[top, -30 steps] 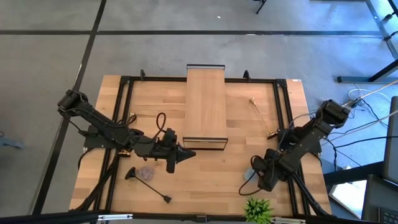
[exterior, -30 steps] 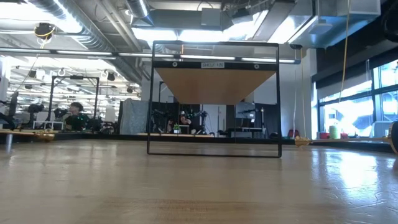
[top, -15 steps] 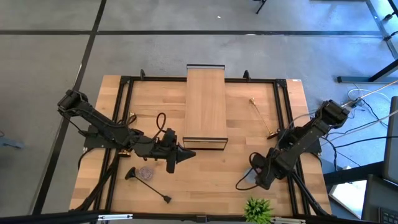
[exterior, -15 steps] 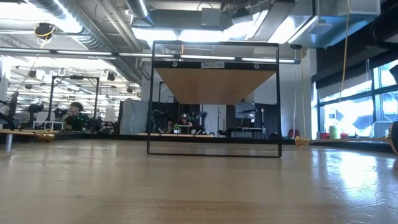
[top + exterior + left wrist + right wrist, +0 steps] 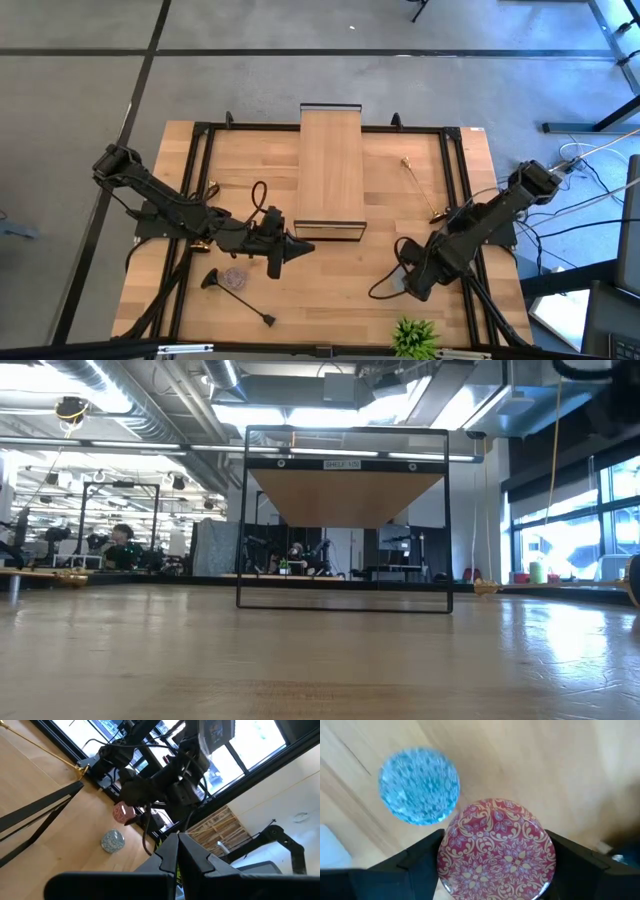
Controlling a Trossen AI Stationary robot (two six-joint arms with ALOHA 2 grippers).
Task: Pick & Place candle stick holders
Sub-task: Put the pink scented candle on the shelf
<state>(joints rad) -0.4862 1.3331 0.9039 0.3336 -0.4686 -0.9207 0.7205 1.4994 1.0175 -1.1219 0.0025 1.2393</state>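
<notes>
A black candle stick holder (image 5: 236, 296) lies on its side on the table at the near left. A gold one (image 5: 420, 187) lies flat at the far right and also shows in the left wrist view (image 5: 45, 751). A bit of gold shows at the left rail (image 5: 212, 186). My right gripper (image 5: 402, 284) is at the near right, shut on a red patterned round thing (image 5: 495, 847), beside a blue glassy ball (image 5: 418, 786). My left gripper (image 5: 303, 245) is shut and empty, in front of the shelf. My right gripper pinches the red patterned round thing between its two fingers (image 5: 422, 857), one on each of two opposite sides (image 5: 447, 860). The fingers come from above, pointing down at the table. The thing is off the table.
A wooden shelf in a black frame (image 5: 330, 170) stands mid-table at the back, and shows in the low view (image 5: 345, 495). A small grey round piece (image 5: 235, 276) lies by the black holder's base. A green plant (image 5: 415, 335) stands at the near edge. Black rails run along both sides.
My right gripper has risen a little, near the blue ball. My left arm has kept still.
</notes>
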